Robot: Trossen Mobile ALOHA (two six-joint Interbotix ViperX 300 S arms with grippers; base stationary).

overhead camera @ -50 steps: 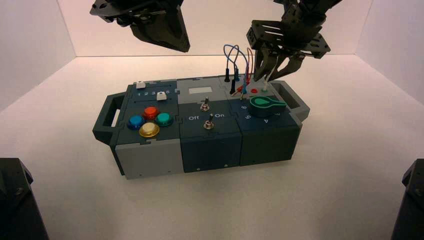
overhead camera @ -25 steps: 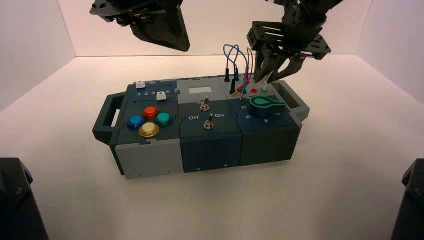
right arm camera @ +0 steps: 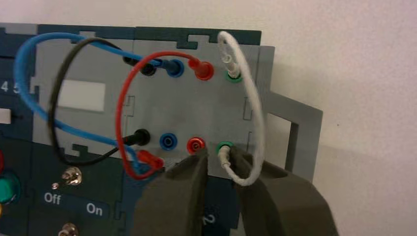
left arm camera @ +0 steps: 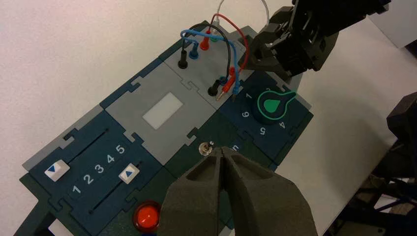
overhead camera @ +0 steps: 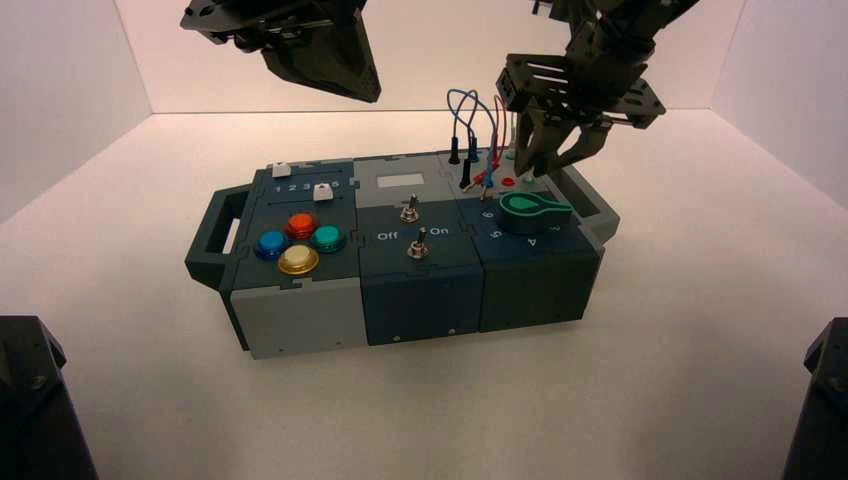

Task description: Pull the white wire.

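White wire (right arm camera: 255,108) — arched, its span running between two green sockets (right arm camera: 224,146).

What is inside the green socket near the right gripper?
The white wire's plug stands in this green socket; the plug covers the socket's hole, so its inside cannot be seen.

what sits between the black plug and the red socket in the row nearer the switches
The blue socket, empty, lies between black plug and red socket in the right wrist view
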